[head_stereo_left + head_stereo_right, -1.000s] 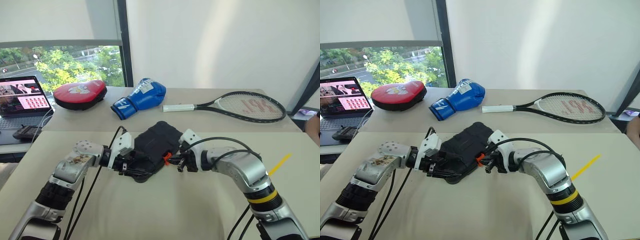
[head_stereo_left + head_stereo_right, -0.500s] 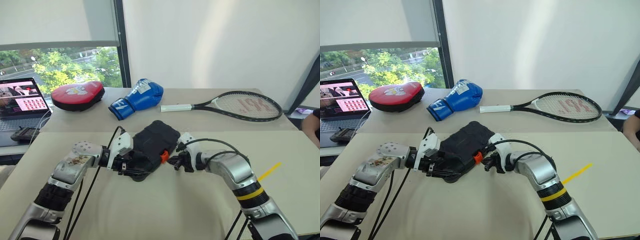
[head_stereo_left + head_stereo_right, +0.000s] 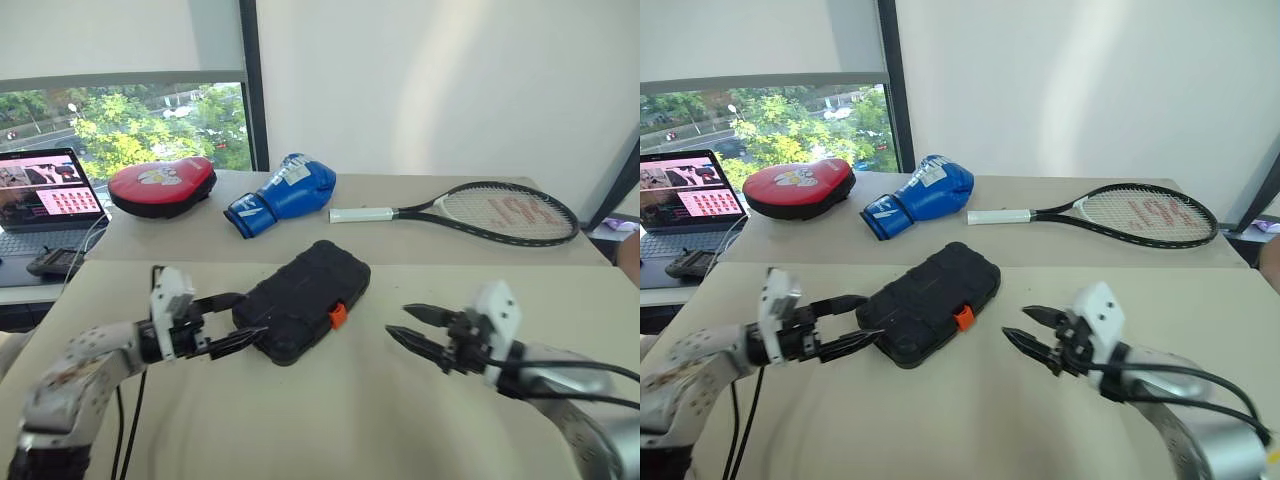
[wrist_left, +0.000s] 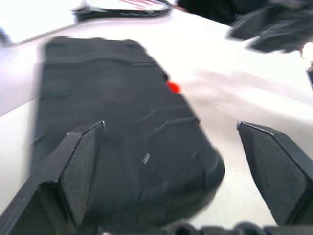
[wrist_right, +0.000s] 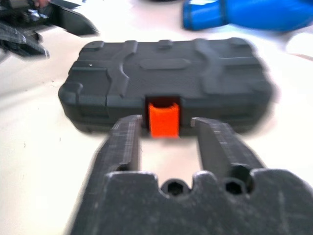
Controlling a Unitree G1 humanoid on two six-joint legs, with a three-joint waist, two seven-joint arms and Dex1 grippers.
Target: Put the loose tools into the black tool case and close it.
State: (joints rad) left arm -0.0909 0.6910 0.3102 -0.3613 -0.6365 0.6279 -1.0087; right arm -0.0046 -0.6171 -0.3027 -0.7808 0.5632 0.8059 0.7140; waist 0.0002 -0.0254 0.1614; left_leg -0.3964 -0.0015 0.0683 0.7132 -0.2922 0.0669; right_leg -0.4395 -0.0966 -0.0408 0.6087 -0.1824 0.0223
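1. The black tool case [image 3: 303, 299], closed, moulded plastic with a ribbed, textured shell and a small orange latch [image 3: 338, 316], lies flat on the beige bench [image 3: 330, 420].
2. The left gripper [image 3: 232, 324] stands wide beside the case's near end, holding nothing.
3. The right gripper [image 3: 412, 326] is parted, empty, apart from the latch side.
4. Behind lie a blue boxing glove [image 3: 283, 194], a red pad [image 3: 161, 185], a racket [image 3: 470, 211] and an open laptop [image 3: 40, 200] by the window.

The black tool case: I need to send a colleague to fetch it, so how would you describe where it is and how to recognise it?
On the near beige table, in front of the second table holding the tennis racket and blue boxing glove, a flat case lies shut between the robot's two hands. The black tool case has a ribbed moulded shell and a small orange latch on its edge, unlike the laptop off to the left.
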